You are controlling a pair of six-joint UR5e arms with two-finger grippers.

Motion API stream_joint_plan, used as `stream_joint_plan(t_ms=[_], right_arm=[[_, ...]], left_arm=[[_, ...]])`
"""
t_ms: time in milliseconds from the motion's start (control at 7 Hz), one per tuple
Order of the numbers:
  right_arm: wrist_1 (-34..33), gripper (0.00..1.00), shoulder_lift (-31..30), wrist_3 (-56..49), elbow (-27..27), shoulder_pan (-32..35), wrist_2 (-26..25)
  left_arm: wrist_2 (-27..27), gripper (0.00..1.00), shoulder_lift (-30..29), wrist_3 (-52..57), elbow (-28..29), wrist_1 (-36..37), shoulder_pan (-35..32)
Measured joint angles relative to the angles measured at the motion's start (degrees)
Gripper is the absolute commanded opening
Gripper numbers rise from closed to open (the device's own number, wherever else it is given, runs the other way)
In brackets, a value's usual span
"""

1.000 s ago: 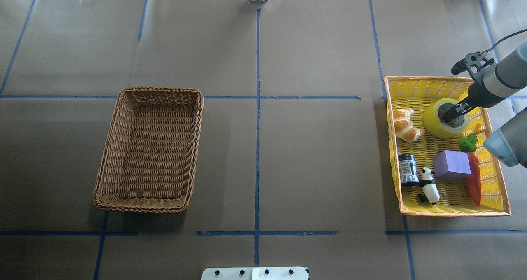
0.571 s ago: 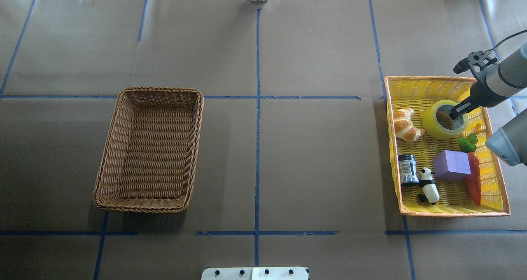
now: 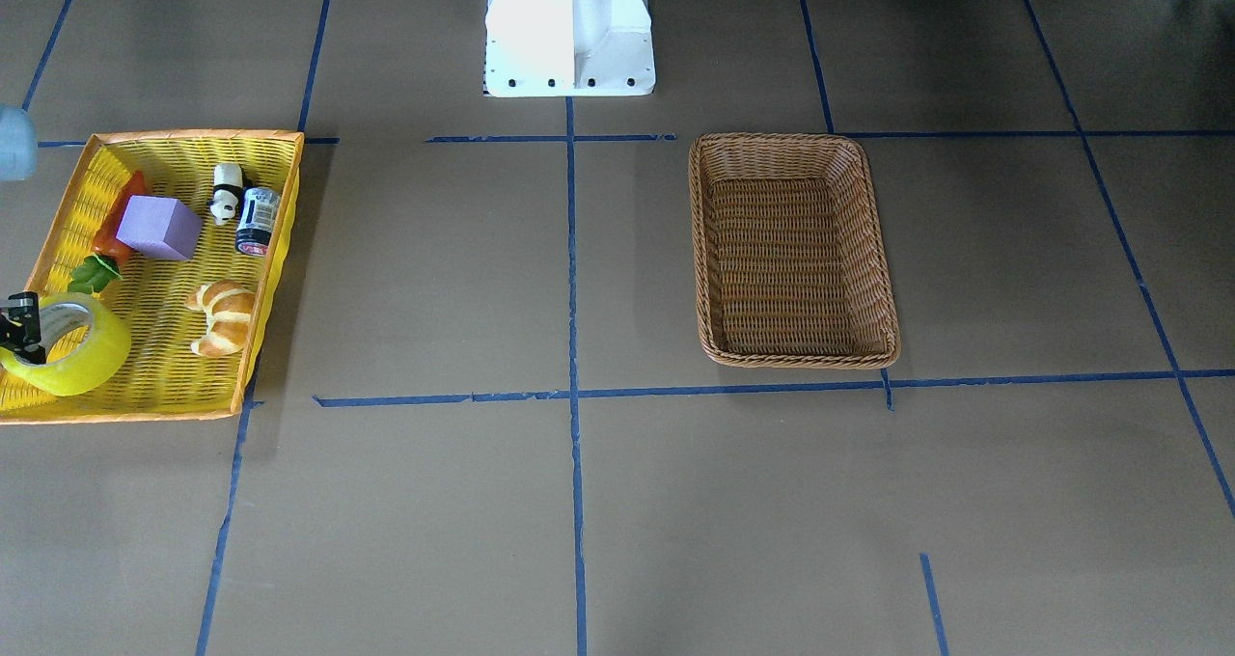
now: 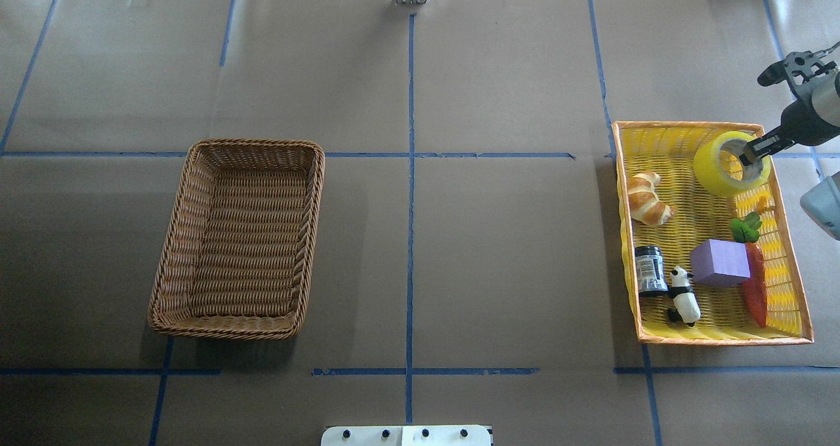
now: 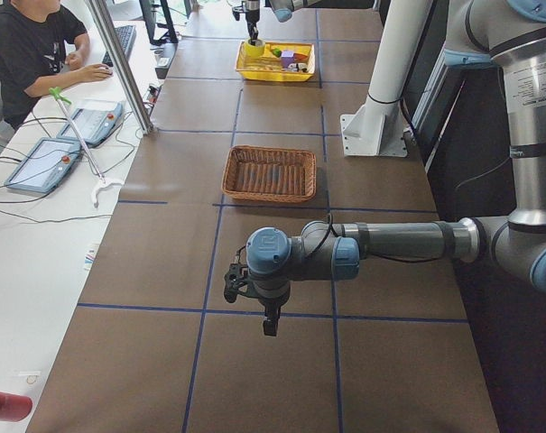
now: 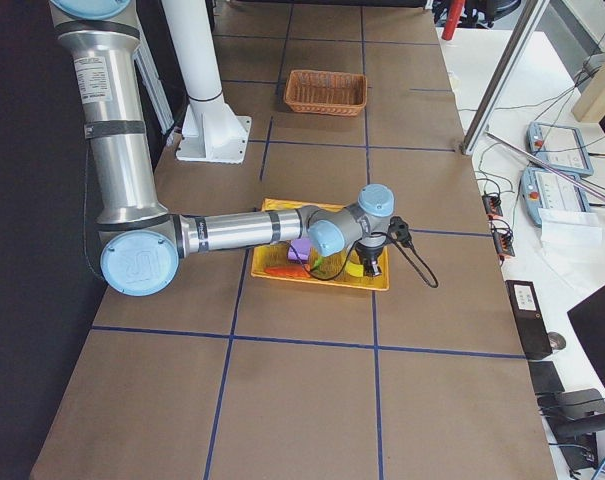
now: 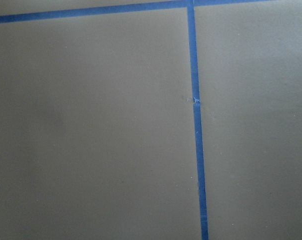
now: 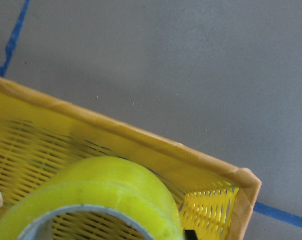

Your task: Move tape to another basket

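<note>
The yellow-green tape roll [image 4: 722, 170] hangs tilted in my right gripper [image 4: 751, 152], lifted above the far right corner of the yellow basket [image 4: 718, 339]. One finger reaches into the white-grey core and the jaws are shut on the roll's wall. The tape also shows in the front-facing view [image 3: 72, 357] and close up in the right wrist view [image 8: 106, 195]. The brown wicker basket [image 4: 256, 145] stands empty on the table's left half. My left gripper [image 5: 269, 325] shows only in the exterior left view, low over bare table and empty, and I cannot tell whether it is open or closed.
The yellow basket also holds a croissant [image 4: 646, 199], a purple block [image 4: 720, 262], a toy carrot [image 4: 755, 288], a panda figure [image 4: 684, 295] and a dark jar [image 4: 650, 270]. The white robot base [image 3: 569, 29] stands at the near table edge. An operator [image 5: 38, 45] sits beside the table.
My right gripper has risen with the tape and carried it from the yellow basket's floor toward the basket's far right corner. The other objects have not moved.
</note>
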Motion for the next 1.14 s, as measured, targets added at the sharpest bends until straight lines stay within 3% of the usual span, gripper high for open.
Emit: stream_joint_plan(t_ms=[571, 857, 1143], right_arm=[[0.6, 0.0, 5.6, 19.9, 4.9, -2.7, 0.7], [1.5, 0.0, 6.7, 29.1, 8.7, -5.7, 0.1], [10.5, 0.0, 6.8, 41.4, 10.4, -8.4, -0.2]], left_arm=[[-3.3, 1.0, -6.5, -4.8, 0.0, -15.8, 4.0], [-2.9, 1.0, -7.5, -22.8, 0.2, -30.0, 9.9], [2.9, 1.0, -8.3, -42.5, -0.6, -42.6, 18.7]])
